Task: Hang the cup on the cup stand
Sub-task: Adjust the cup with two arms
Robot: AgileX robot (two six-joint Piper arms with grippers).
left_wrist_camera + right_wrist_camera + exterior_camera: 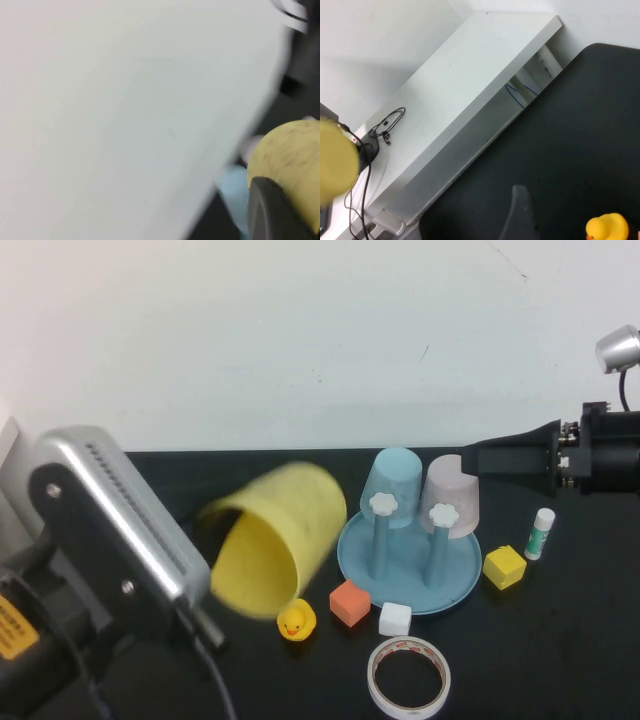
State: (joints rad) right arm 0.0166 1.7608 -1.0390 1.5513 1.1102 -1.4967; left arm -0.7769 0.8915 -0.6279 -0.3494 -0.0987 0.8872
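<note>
I see black matte desk [560,660]. Left gripper [205,625] near left edge, fingers clamped on cup [270,538]: smooth yellow plastic, tapered, tilted, mouth toward front-left, raised above desk. Cup stand [452,585] right of centre: round light-blue dish, flower-knob pegs carrying blue cup [395,480] and pink cup [455,495]. Right gripper [478,458] near right edge behind stand; fingers' state I cannot tell. Tape roll [409,677], orange cube [350,602], yellow cube [504,566], white cube [395,619], rubber duck [296,621], glue stick [541,533] ring stand.
</note>
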